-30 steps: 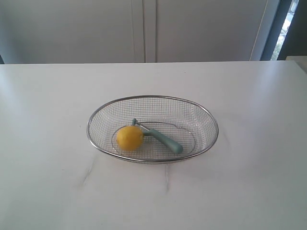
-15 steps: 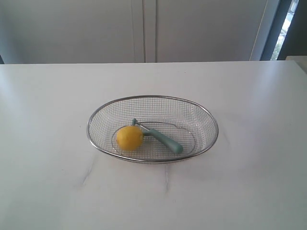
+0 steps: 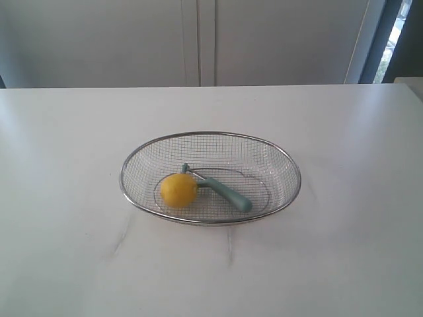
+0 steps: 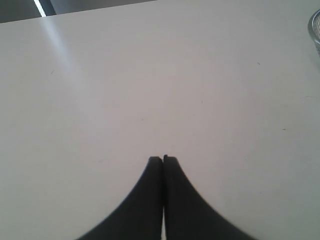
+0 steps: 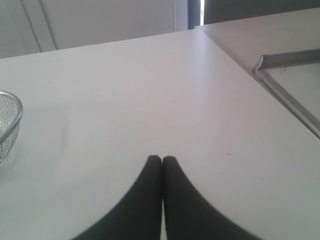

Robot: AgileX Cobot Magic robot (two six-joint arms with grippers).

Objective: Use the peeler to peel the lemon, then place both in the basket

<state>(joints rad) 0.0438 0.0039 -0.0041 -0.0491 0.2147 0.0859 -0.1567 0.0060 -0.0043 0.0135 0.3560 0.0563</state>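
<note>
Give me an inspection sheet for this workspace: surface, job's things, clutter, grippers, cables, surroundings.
Surface: white table, with faint grey streaks near the front.
Job's things: the lemon and the peeler both lie inside the basket. The peeler's head is by the lemon and its handle points away from it. The lemon is not peeled.
Clutter: nothing seen.
Grippers: left gripper and right gripper each have their jaws shut on nothing, over bare table. Neither shows in the exterior view.
Cables: nothing seen.
Surroundings: pale panels behind the table, and a metal rail past its edge.
</note>
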